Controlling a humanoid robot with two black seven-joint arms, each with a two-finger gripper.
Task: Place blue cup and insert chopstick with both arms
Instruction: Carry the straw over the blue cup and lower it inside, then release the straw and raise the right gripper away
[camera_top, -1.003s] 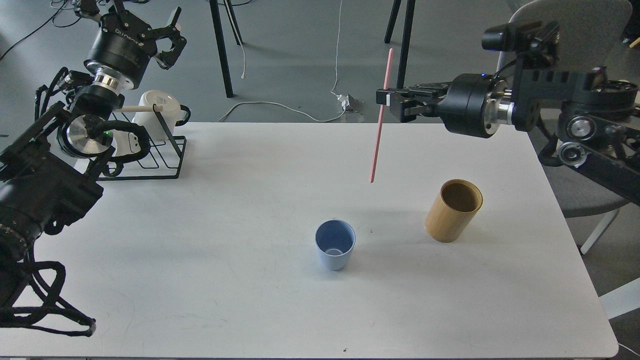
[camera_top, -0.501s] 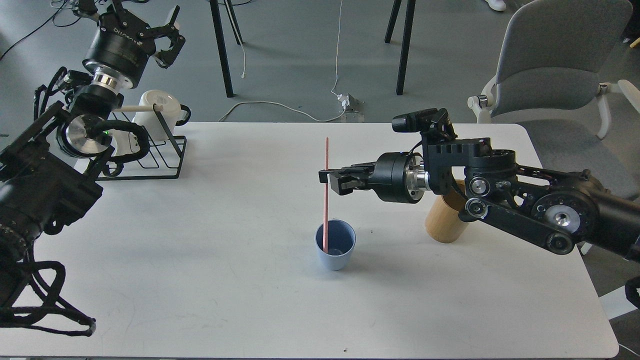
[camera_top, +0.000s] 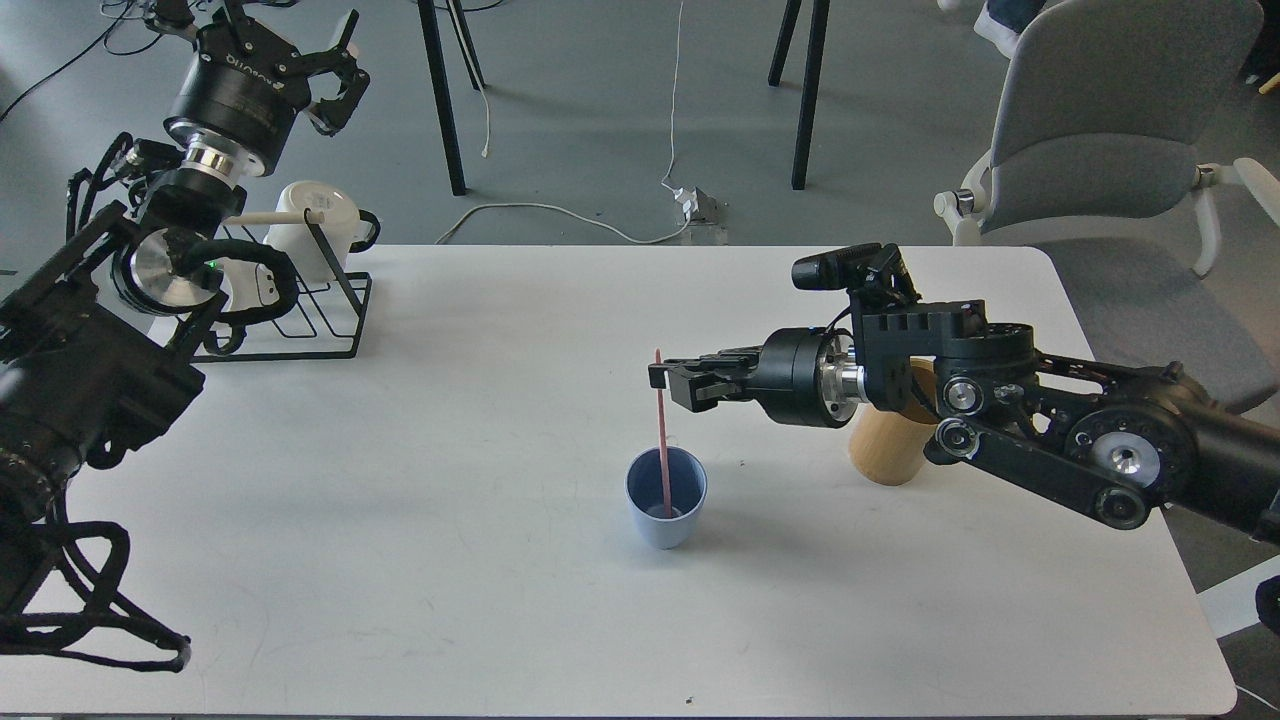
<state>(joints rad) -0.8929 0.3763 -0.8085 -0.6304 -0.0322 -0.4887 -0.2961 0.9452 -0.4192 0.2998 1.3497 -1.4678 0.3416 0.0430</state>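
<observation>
The blue cup (camera_top: 666, 520) stands upright near the middle of the white table (camera_top: 450, 560). A pink chopstick (camera_top: 661, 430) stands in it, almost upright, with its lower end on the cup's floor. My right gripper (camera_top: 668, 384) reaches in from the right, above the cup. Its fingers flank the chopstick just below its top end and look loose on it. My left gripper (camera_top: 338, 70) is high at the far left, off the table, open and empty.
A bamboo cup (camera_top: 885, 450) stands right of the blue cup, partly hidden by my right arm. A black wire rack (camera_top: 320, 310) with a white mug (camera_top: 315, 215) sits at the table's back left. A grey chair (camera_top: 1100, 130) stands beyond the right corner.
My right arm swung left and down from high over the table to above the blue cup. The chopstick went into the cup and has slid down through the fingers. The left arm stayed still.
</observation>
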